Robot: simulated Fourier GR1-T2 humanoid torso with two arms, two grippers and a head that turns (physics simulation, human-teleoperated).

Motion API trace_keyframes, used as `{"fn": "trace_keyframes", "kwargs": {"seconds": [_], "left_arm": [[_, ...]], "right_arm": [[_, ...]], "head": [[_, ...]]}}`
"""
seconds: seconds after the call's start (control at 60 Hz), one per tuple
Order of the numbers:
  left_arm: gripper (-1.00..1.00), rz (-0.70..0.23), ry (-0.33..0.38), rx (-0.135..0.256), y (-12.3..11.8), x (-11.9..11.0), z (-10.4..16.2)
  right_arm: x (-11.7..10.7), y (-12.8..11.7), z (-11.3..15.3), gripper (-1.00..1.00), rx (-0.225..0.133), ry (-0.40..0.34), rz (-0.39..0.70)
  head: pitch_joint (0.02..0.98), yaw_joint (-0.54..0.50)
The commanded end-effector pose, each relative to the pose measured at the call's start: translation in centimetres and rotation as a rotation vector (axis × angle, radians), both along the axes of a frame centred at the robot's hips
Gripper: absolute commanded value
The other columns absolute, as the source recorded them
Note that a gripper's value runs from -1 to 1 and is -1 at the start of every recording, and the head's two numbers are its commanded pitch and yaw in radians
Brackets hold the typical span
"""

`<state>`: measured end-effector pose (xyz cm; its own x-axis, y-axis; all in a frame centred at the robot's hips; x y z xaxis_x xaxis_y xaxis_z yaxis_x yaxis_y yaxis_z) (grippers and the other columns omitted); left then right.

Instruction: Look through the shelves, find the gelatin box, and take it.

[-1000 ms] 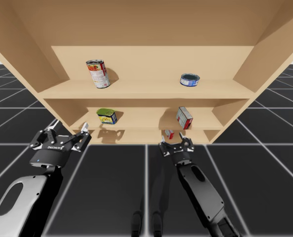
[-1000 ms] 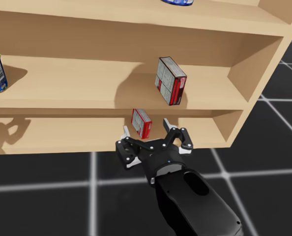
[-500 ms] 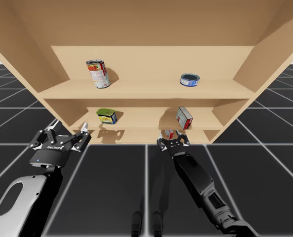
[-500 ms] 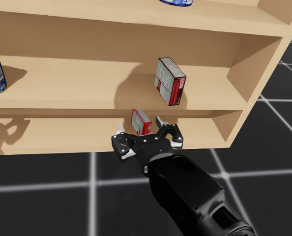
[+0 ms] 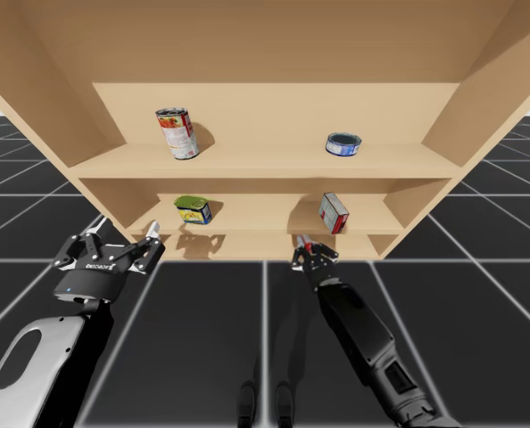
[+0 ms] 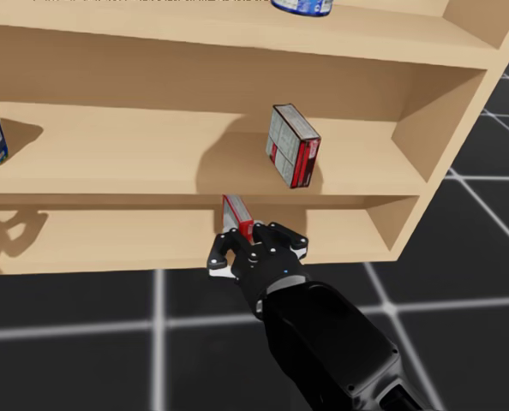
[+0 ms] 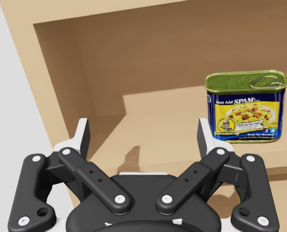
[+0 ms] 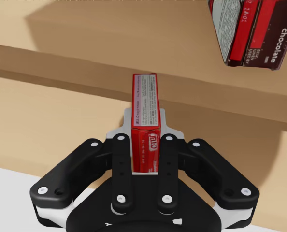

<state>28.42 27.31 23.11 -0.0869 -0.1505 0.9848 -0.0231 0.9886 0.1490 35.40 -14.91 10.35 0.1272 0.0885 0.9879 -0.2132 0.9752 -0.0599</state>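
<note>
- My right tool [image 8: 145, 141] is clenched on the small red box [image 8: 145, 113]; its fingers [image 8: 121, 145] press the box's two broad faces from either side; the box stands upright between them, its narrow edge towards the wrist camera.
- In the head view this grasp sits low in the middle of the frame, at the front of the lowest shelf [image 6: 109, 240]; the top of the box reaches just under the edge of the middle shelf [image 6: 134, 158].
- On that middle shelf, right of centre in the head view, a larger red and dark box [image 6: 293, 145] stands tilted, above the right tool and apart from it.
- My left tool [image 7: 143, 137] is released, its fingers spread wide with nothing between them; in the high view it hangs at the lower left, in front of the shelf unit [image 5: 479, 98].
- Ahead of the left tool, in line with one finger, a green-lidded rectangular can [image 7: 245, 106] stands upright on the middle shelf.
- On the top shelf [image 5: 247, 162] in the high view, a tall red can [image 5: 178, 133] stands left of centre and a flat blue can [image 5: 343, 144] right of centre, well apart.
</note>
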Motion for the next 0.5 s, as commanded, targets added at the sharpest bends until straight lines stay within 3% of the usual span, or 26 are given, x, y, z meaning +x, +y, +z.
{"fn": "trace_keyframes", "kwargs": {"seconds": [0.017,0.15,0.45,0.5], "left_arm": [[-1.00,0.001,0.000,0.000,0.0,0.0,0.0],[-1.00,0.002,0.000,0.000,0.0,0.0,0.0],[-1.00,0.004,0.001,0.002,-0.1,0.1,0.0],[-1.00,0.004,0.001,0.002,-0.1,0.0,0.0]], "right_arm": [[-0.7,-1.3,1.2,1.00,0.006,-0.029,-0.063],[-3.0,-2.4,2.0,1.00,-0.003,-0.051,-0.061],[-7.5,-4.9,3.5,1.00,0.017,-0.046,-0.071],[-8.5,-5.2,3.7,1.00,0.004,-0.048,-0.061]], "head": [[0.709,-0.23],[0.707,-0.23],[0.707,-0.24],[0.706,-0.24]]}}
